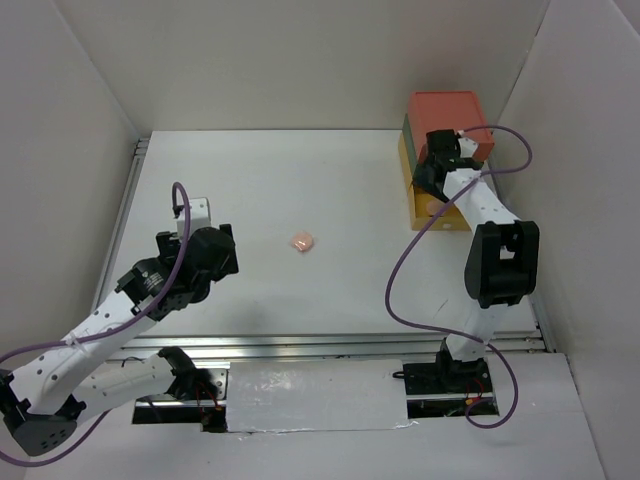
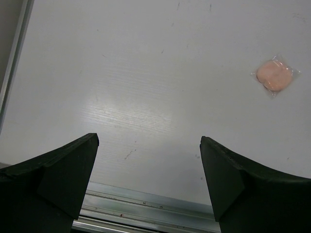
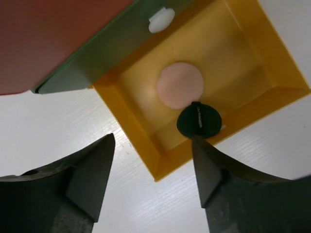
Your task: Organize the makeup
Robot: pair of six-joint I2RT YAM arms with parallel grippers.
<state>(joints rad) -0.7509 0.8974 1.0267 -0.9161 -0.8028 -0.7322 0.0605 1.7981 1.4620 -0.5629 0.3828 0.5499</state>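
right gripper (image 3: pixel 151 141) jaws parted, empty | dark-green compact (image 3: pixel 198 121) at 1 o'clock off the jaws, in yellow drawer (image 3: pixel 272 73), touching pink compact (image 3: pixel 179 84) | judgement: rise straight, clear the drawer wall | left gripper (image 2: pixel 149 140) spread wide, empty; peach compact (image 2: pixel 274 76) on table (image 2: pixel 146 73), 2 o'clock

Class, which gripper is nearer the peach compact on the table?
Left. The left gripper sits just left of the peach compact; the right gripper hovers far off over the yellow drawer.

Robot lab cell: white partition walls (image 1: pixel 300 60), white table (image 1: pixel 330 190), aluminium rail frame (image 1: pixel 330 346).
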